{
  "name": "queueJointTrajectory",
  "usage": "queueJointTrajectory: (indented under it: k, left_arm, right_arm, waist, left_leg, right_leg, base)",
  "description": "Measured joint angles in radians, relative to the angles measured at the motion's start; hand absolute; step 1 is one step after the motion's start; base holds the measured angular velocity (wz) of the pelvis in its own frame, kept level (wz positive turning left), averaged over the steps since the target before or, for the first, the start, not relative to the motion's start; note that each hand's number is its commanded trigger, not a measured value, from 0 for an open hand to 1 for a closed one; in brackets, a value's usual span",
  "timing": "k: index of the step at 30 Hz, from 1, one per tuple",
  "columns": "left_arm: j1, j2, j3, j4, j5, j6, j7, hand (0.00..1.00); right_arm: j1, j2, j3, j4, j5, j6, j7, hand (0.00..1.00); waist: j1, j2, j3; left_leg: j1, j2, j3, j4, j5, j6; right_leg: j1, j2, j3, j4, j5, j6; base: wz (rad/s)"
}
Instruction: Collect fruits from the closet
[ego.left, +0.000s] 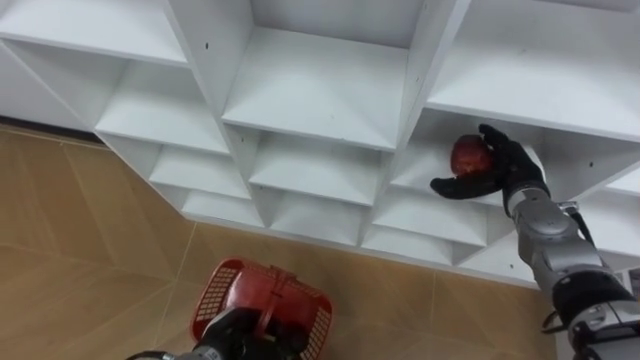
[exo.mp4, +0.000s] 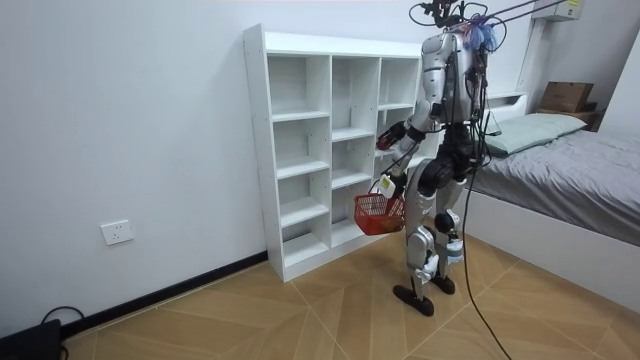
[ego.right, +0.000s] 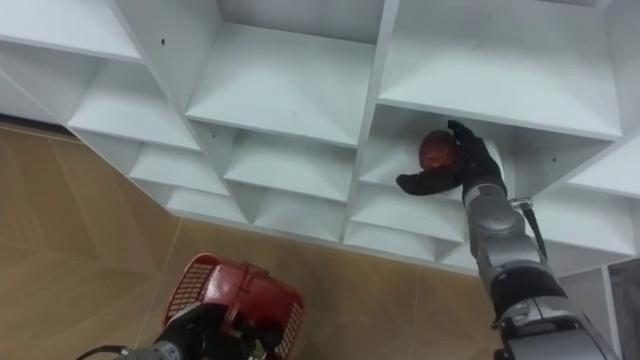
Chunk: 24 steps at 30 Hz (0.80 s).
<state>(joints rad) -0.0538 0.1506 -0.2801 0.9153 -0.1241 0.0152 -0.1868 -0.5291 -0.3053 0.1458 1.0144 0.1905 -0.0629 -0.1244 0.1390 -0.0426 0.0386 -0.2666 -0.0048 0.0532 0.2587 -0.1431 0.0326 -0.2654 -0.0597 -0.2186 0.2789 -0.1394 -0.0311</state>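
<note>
A dark red round fruit (ego.left: 470, 156) sits at the mouth of a compartment in the right column of the white closet (ego.left: 320, 95). My right hand (ego.left: 503, 165) is open around it, thumb below and fingers behind. Low in the left eye view my left hand (ego.left: 237, 335) grips the handle of a red mesh basket (ego.left: 270, 300), which hangs above the wooden floor. In the room view I stand upright facing the closet (exo.mp4: 300, 150), with the basket (exo.mp4: 378, 212) at knee height and the right hand (exo.mp4: 392, 134) reaching into the shelves.
The other closet compartments in view hold nothing. A bed (exo.mp4: 560, 190) with a grey cover stands behind me on the room view's right, with a cardboard box (exo.mp4: 565, 95) beyond it. Bare wooden floor (ego.left: 90, 240) spreads to my left.
</note>
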Motion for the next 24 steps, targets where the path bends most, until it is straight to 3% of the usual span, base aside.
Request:
queueJointTrajectory:
  k: [12,17,24]
  left_arm:
    - [0.001,-0.001,-0.002,0.000,0.000,-0.001,0.001,1.00]
    - [0.000,-0.002,-0.020,0.000,0.000,0.000,0.011,1.00]
    - [0.002,-0.002,-0.020,0.001,0.000,-0.001,0.028,1.00]
  right_arm:
    - [0.000,0.002,0.014,0.001,0.002,-0.001,-0.006,1.00]
    - [0.000,0.002,0.014,0.013,0.026,-0.002,-0.007,1.00]
    - [0.000,0.002,0.021,0.052,0.053,-0.002,-0.006,1.00]
  waist:
    - [0.000,0.003,-0.0017]
    - [-0.002,0.016,-0.0116]
    - [-0.006,0.018,-0.0130]
  left_leg:
    - [-0.001,-0.001,-0.001,0.000,0.000,0.000]
    - [-0.001,-0.002,-0.001,0.000,0.001,0.001]
    - [0.027,-0.002,0.000,-0.002,0.001,0.001]
  right_leg:
    - [0.000,-0.001,-0.003,0.001,0.000,0.001]
    - [0.000,-0.003,-0.004,0.001,0.000,0.001]
    - [0.029,-0.002,-0.004,-0.004,0.000,0.001]
  base:
    - [0.00]
    - [0.00]
    - [0.00]
